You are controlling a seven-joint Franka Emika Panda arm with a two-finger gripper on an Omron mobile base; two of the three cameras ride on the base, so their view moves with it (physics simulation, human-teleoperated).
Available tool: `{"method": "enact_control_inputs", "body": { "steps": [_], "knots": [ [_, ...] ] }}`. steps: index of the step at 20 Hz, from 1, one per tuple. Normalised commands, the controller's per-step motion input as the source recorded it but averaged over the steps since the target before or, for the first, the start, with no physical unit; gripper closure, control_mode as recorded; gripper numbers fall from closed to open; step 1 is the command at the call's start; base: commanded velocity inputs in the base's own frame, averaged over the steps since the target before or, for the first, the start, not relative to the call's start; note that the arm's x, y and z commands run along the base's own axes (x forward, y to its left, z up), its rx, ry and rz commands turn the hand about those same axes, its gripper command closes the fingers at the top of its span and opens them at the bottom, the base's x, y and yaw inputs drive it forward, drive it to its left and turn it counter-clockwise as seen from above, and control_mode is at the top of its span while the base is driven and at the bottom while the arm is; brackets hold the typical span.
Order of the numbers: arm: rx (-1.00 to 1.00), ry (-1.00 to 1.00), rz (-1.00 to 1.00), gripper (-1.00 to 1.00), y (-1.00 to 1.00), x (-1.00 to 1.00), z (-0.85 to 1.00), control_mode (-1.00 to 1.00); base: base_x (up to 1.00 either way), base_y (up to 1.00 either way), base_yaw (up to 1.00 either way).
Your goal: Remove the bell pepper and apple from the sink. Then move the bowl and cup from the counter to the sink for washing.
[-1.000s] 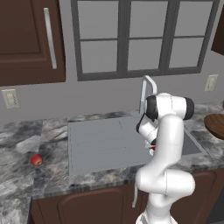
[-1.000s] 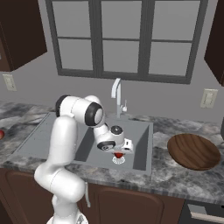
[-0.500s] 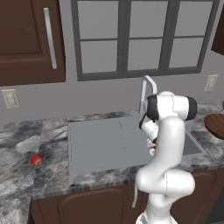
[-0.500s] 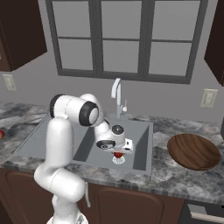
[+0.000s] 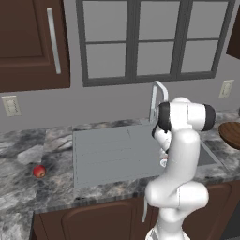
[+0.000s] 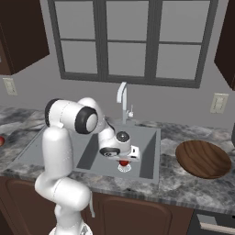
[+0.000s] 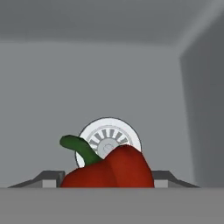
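The bright red bell pepper (image 7: pixel 109 170), with a curved green stem, is held above the sink (image 6: pixel 148 153) floor, over the round white drain (image 7: pixel 111 135). My gripper (image 7: pixel 107 175) is low in the basin with a finger against each side of the pepper, shut on it. From the right base the gripper (image 6: pixel 123 161) hangs over the red pepper (image 6: pixel 123 162). The apple (image 5: pixel 39 171) rests on the counter (image 5: pixel 28 154) to the left of the sink. The wooden bowl (image 6: pixel 203 158) sits on the counter to the right. The cup is out of view.
The chrome faucet (image 6: pixel 122 98) rises behind the basin, close to my arm. The ribbed drainboard (image 5: pixel 108 150) spreads left of the basin. The basin's right wall (image 7: pixel 203 109) stands near the pepper. Wall outlets and dark cabinets line the back.
My upper arm has swung slightly to the left in the right base view. The gripper and pepper stay at the same spot over the drain.
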Motion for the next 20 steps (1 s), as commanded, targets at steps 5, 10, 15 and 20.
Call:
{"method": "enact_control_inputs", "body": {
  "steps": [5, 10, 15, 20],
  "knots": [
    [0.00, -0.01, 0.00, 1.00, 0.00, -0.18, 0.30, -1.00, 0.00, 0.00, 0.00],
    [0.00, 0.00, 0.00, 1.00, 0.00, -0.15, 0.35, -1.00, 0.00, 0.00, 0.00],
    [0.00, 0.00, 0.00, 1.00, 0.00, -0.12, 0.37, -1.00, 0.00, 0.00, 0.00],
    [0.00, 0.00, 0.00, 1.00, 0.00, -0.09, 0.39, -1.00, 0.00, 0.00, 0.00]
  ]
}}
